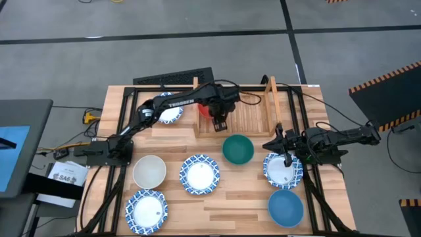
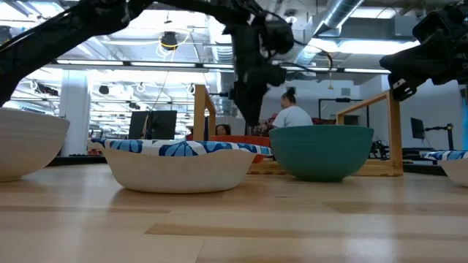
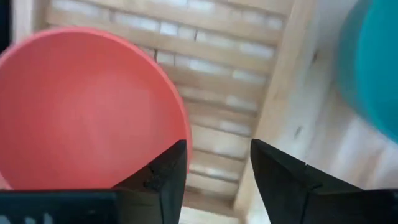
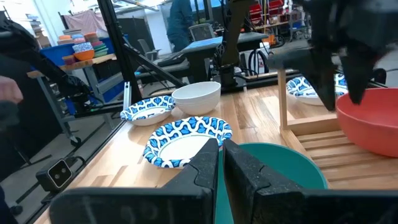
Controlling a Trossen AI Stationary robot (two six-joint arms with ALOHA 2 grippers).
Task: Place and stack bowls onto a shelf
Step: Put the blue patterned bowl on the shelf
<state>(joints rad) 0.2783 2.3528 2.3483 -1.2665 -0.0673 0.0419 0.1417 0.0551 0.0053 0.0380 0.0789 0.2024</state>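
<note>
One red bowl (image 3: pixel 81 112) beside left claw (image 3: pixel 214 177)

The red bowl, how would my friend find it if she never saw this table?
Look for the wooden shelf at the table's far edge. On its slats, at the end under the left claw, sits the red bowl. It is the only red one, and the only bowl on the shelf.

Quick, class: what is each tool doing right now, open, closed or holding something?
Left tool: open above the shelf, beside the red bowl.
Right tool: closed, holding nothing.
</note>
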